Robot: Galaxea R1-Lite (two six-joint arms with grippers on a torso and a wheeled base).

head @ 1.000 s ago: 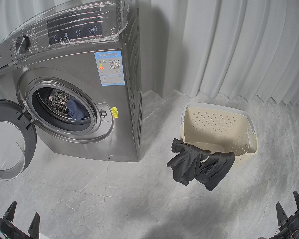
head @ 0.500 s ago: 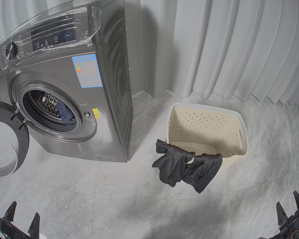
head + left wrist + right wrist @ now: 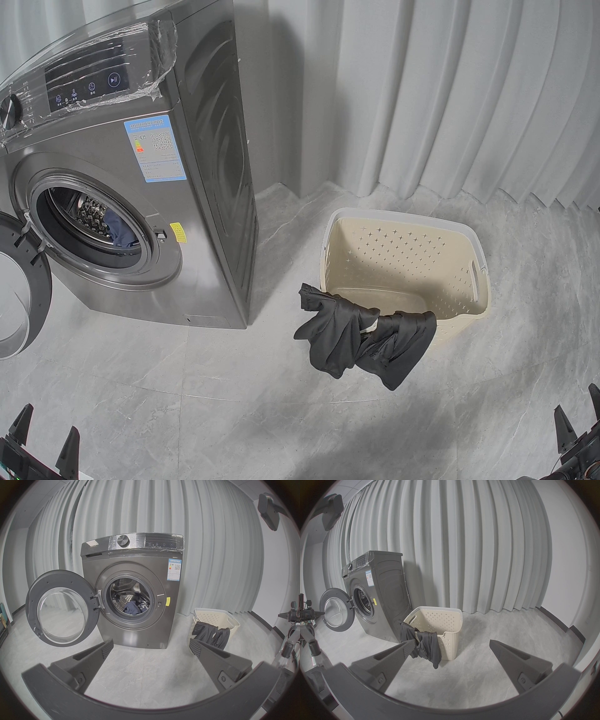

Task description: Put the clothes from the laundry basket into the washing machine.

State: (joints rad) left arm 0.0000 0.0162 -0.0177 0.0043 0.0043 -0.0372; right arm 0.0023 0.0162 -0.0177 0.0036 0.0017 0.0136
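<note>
**One dark garment [image 3: 365,340] on the laundry basket [image 3: 406,215]**

It hangs over the near rim, beside the washing machine [image 3: 206,187], whose door [image 3: 19,294] stands open; white curtains [image 3: 437,94] behind. Left gripper [image 3: 150,643] and right gripper [image 3: 451,643] have fingers spread wide, holding nothing.

One grey metal front-loading washing machine [image 3: 156,206], one round glass-windowed door [image 3: 19,294] open at the machine's left, one dark blue cloth [image 3: 119,231] inside the machine's drum, one cream perforated plastic laundry basket [image 3: 406,256] right of the machine, one dark grey crumpled garment [image 3: 350,337] off the machine's front right corner
</note>
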